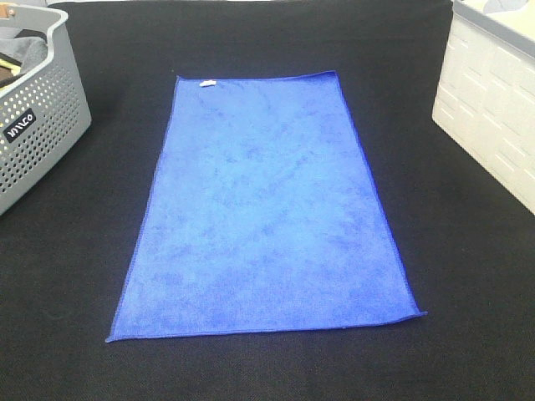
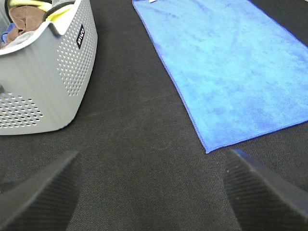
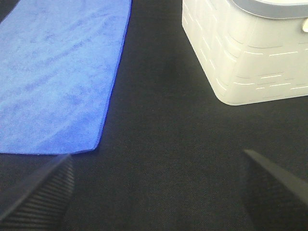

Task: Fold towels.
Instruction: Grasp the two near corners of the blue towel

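The left hand (image 2: 153, 190) and right hand (image 3: 158, 187) are held spread, nothing pinched. At 12 o'clock the towel (image 1: 267, 209) is laid flat; a crooked fold could be caused by uneven corner grabs.

The left gripper (image 2: 154, 190) hangs over the black table (image 2: 139, 130), its two dark ribbed fingers (image 2: 41, 192) spread wide with nothing between them. Beyond them the blue towel (image 2: 231, 62) lies flat, its nearest corner close to one finger. A grey perforated basket (image 2: 53, 82) stands apart from the towel, bare tabletop between them, holding brown and yellow cloths (image 2: 21, 21).
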Controlling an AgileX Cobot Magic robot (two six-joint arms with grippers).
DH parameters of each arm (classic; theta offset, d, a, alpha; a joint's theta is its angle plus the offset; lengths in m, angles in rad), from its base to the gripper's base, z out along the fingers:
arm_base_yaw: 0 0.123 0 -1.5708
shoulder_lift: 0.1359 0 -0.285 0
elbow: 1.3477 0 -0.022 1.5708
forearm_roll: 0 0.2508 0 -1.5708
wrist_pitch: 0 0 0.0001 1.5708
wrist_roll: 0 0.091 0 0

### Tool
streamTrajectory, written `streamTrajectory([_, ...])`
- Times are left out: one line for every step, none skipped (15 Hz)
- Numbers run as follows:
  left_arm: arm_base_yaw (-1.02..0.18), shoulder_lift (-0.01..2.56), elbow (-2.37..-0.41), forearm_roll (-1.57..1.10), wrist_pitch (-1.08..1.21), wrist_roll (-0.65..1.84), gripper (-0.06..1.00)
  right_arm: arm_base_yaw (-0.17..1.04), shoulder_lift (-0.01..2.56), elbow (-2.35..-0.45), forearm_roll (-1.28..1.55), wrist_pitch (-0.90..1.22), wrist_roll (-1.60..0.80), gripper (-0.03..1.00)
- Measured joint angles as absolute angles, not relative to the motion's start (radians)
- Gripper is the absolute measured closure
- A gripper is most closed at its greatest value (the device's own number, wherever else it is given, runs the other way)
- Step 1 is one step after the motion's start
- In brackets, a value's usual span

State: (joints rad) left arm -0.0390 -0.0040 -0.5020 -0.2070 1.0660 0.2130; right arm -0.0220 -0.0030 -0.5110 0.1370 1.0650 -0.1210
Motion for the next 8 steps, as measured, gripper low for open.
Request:
streamTrajectory([-0.039,-0.004,-0.502,-0.207,1.066,0.213,0.17,-0.022,-0.003,-0.511,0.137,1.065,-0.121,0.10])
streamTrajectory([-0.039,-0.004,-0.502,-0.207,1.066,0.213,0.17,-0.022,-0.003,-0.511,0.137,1.065,-0.121,0.10])
streamTrajectory([-0.039,-0.004,-0.502,-0.207,1.066,0.213,0.17,-0.022,-0.003,-0.511,0.137,1.065,-0.121,0.10])
streamTrajectory([-0.039,-0.004,-0.502,-0.207,1.066,0.213,0.17,-0.022,-0.003,-0.511,0.137,1.065,-0.121,0.10])
streamTrajectory([-0.039,-0.004,-0.502,-0.207,1.066,0.213,0.17,-0.022,-0.003,-0.511,0.137,1.065,-0.121,0.10])
streamTrajectory([-0.039,-0.004,-0.502,-0.207,1.066,0.213,0.17,-0.022,-0.003,-0.511,0.137,1.065,-0.121,0.10])
streamTrajectory([-0.039,-0.004,-0.502,-0.207,1.066,0.213,0.17,-0.022,-0.003,-0.511,0.137,1.065,-0.121,0.10])
streamTrajectory([-0.039,-0.004,-0.502,-0.208,1.066,0.213,0.17,-0.022,-0.003,-0.511,0.137,1.065,-0.121,0.10])
